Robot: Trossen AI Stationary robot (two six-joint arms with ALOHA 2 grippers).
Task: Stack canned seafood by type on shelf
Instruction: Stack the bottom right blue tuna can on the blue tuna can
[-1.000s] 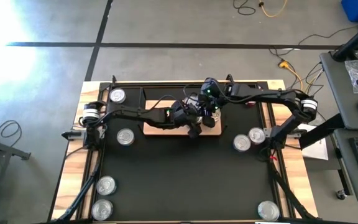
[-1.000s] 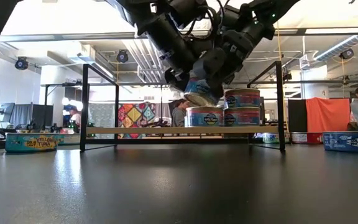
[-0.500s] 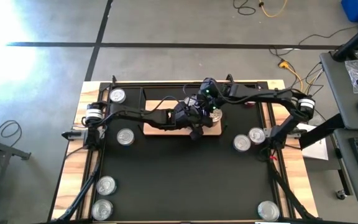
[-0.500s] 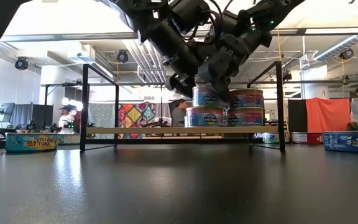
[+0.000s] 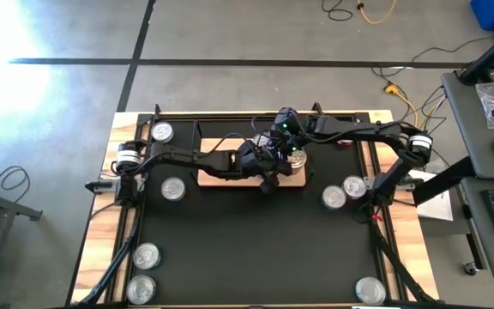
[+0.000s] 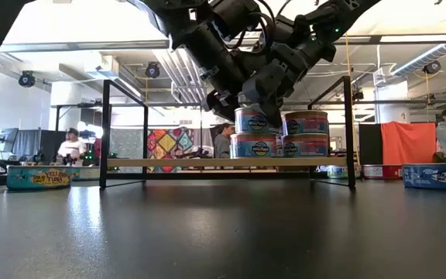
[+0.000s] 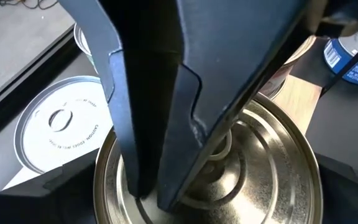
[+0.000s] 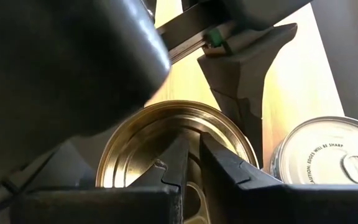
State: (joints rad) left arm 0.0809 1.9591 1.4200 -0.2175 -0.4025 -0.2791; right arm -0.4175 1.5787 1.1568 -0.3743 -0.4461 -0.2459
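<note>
Wide-open left gripper straddles a gold-topped can stacked on the shelf beneath it, closed right gripper pressing its lid; rigid, slick, probably best gripped by its sides.

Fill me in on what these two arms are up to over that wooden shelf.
They are stacking tins on the shelf. The left gripper, fingers wide, sits around the gold-topped can, which rests level on another blue-labelled can. The right gripper, shut, presses on that can's lid. A two-high red-labelled stack stands beside it; more cans wait on the black mat.
</note>
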